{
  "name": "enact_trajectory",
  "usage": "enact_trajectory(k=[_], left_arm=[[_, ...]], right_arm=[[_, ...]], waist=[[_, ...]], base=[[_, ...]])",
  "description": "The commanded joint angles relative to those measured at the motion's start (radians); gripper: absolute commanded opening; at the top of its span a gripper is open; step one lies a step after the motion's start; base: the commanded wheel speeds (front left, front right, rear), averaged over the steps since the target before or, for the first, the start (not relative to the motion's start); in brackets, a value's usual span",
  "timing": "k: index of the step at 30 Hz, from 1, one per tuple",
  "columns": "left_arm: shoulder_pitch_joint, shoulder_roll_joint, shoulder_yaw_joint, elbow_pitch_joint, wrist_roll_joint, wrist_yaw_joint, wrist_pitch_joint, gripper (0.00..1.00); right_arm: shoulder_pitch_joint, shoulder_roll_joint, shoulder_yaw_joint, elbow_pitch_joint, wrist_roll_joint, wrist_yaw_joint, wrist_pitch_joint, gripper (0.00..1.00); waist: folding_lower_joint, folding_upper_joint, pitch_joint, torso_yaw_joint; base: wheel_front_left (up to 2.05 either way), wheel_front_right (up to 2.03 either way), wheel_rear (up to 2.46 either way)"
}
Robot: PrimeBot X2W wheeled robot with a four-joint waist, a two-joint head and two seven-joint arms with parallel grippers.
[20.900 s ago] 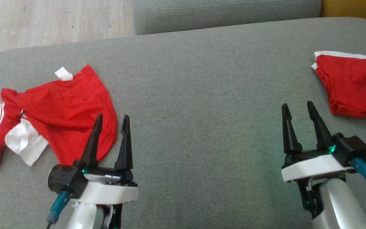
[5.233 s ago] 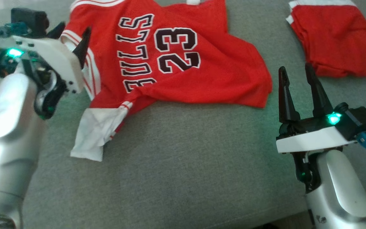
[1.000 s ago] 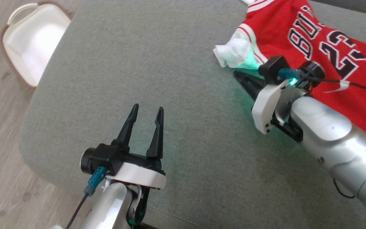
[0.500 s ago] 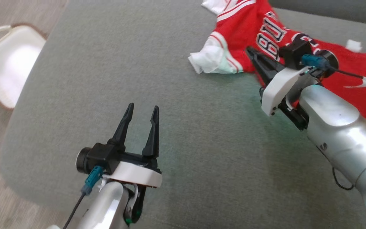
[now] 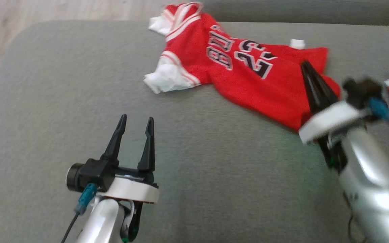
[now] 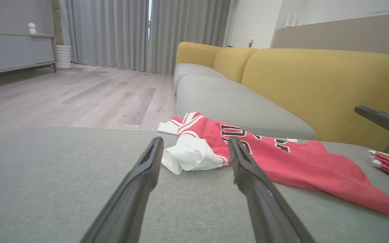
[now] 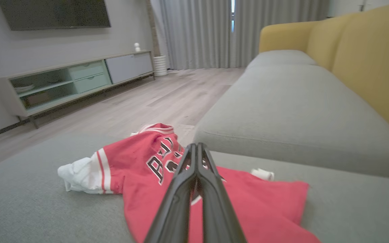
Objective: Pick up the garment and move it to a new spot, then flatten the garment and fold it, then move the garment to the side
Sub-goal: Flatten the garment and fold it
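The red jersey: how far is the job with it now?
Done: the jersey lies spread on the cushion, print up, not gripped. In hand: probably flattening; the shut right gripper is over its hem, the left gripper open aside. Left: smooth the bunched white sleeve, fold, move aside.

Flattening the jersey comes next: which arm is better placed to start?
Probably the right: the right gripper, fingers shut, sits over the near hem of the jersey, while the left gripper, open, hovers above bare cushion, short of the white sleeve.
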Motion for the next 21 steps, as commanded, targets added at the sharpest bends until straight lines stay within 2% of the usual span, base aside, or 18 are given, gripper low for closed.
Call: enact_trajectory(k=[1, 5, 9, 10, 11, 17, 21], left_arm=[[-0.013, 0.006, 0.041, -0.036, 0.01, -0.006, -0.01, 1.0], [0.008, 0.005, 0.069, -0.044, 0.022, -0.011, -0.01, 1.0], [0.021, 0.005, 0.089, -0.044, 0.033, -0.02, -0.01, 1.0], [0.022, 0.005, 0.093, -0.044, 0.034, -0.021, -0.01, 1.0], [0.022, 0.005, 0.098, -0.042, 0.036, -0.023, -0.01, 1.0], [0.001, 0.005, 0.123, -0.034, 0.046, -0.032, -0.01, 1.0], [-0.063, 0.025, 0.128, 0.036, 0.068, -0.034, -0.008, 1.0]], right_arm=[[0.056, 0.037, -0.046, -0.07, -0.039, -0.001, -0.011, 0.0], [0.22, 0.117, -0.179, -0.218, -0.165, -0.001, -0.011, 0.0], [0.348, 0.175, -0.273, -0.309, -0.231, -0.001, -0.011, 0.01], [0.368, 0.183, -0.287, -0.33, -0.24, -0.001, -0.011, 0.92], [0.384, 0.188, -0.298, -0.344, -0.248, -0.001, -0.011, 1.0], [0.398, 0.2, -0.314, -0.414, -0.283, -0.001, -0.011, 1.0], [0.387, 0.201, -0.314, -0.447, -0.278, -0.001, -0.008, 1.0]], waist=[[0.0001, -0.0001, -0.017, -0.046], [0.0001, -0.0001, -0.019, -0.088], [0.0001, -0.0001, -0.019, -0.116], [0.0001, -0.0001, -0.018, -0.121], [0.0001, -0.0001, -0.017, -0.125], [0.0001, -0.0001, 0.006, -0.156], [0.0001, -0.0001, 0.042, -0.178]], base=[[0.0, 0.0, 0.0], [0.0, 0.0, 0.0], [0.0, 0.0, 0.0], [0.0, 0.0, 0.0], [0.0, 0.0, 0.0], [0.0, 0.0, 0.0], [0.0, 0.0, 0.0]])
